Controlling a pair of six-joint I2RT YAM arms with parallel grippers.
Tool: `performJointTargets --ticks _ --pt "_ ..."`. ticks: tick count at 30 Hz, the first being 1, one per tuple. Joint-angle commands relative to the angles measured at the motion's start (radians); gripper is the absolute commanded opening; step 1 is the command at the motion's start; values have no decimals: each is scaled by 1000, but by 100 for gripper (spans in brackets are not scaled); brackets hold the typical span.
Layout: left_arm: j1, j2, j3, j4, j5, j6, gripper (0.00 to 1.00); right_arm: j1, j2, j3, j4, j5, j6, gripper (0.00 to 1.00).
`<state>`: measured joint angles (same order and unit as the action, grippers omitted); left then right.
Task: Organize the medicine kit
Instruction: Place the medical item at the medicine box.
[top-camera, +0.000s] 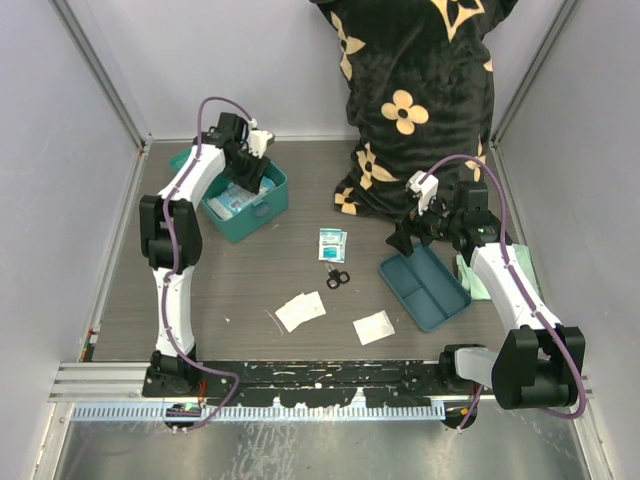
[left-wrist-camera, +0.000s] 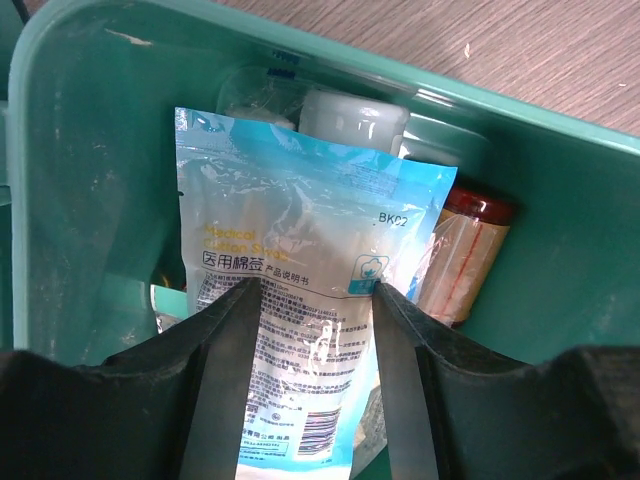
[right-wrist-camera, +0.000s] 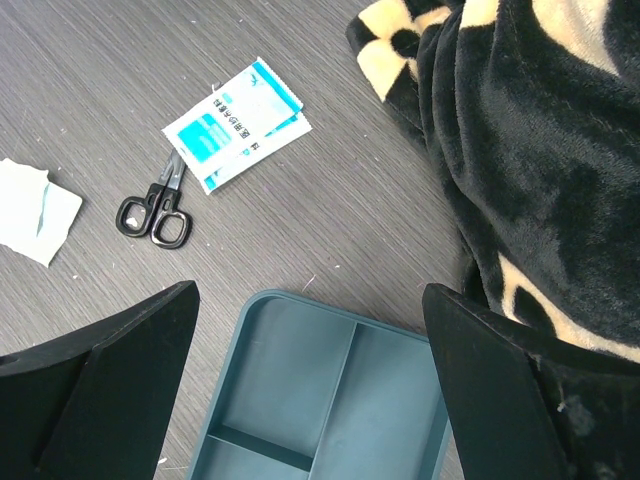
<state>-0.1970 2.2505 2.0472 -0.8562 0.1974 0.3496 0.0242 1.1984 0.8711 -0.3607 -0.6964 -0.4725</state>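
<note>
The teal-green medicine kit stands open at the back left; its wall fills the left wrist view. My left gripper is down inside it, open, with its fingers either side of a blue-white cotton swab packet that lies on the contents. A white bottle and a red-capped wrapped item lie beside the packet. My right gripper is open and empty, hovering over the far end of the dark blue-teal divided tray.
The divided tray lies at the right. Black scissors and two blue-white sachets lie mid-table. Three white gauze packs lie nearer. A black flowered pillow is at the back; a pale green cloth is at the right.
</note>
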Motion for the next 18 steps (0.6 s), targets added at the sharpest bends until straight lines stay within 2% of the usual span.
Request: performJointTargets --ticks 1,10,15,18 --pt "-2 -17 -16 27 5 -9 50 -4 4 2 19 -3 -13 100" --pt "-2 -120 4 26 13 -9 57 -4 4 3 19 -8 -12 100" --pt "-2 -207 -9 60 7 -9 69 -6 1 3 19 -11 -9 100" --pt "-2 -273 -67 93 3 -13 77 -6 -2 2 20 -9 -9 100"
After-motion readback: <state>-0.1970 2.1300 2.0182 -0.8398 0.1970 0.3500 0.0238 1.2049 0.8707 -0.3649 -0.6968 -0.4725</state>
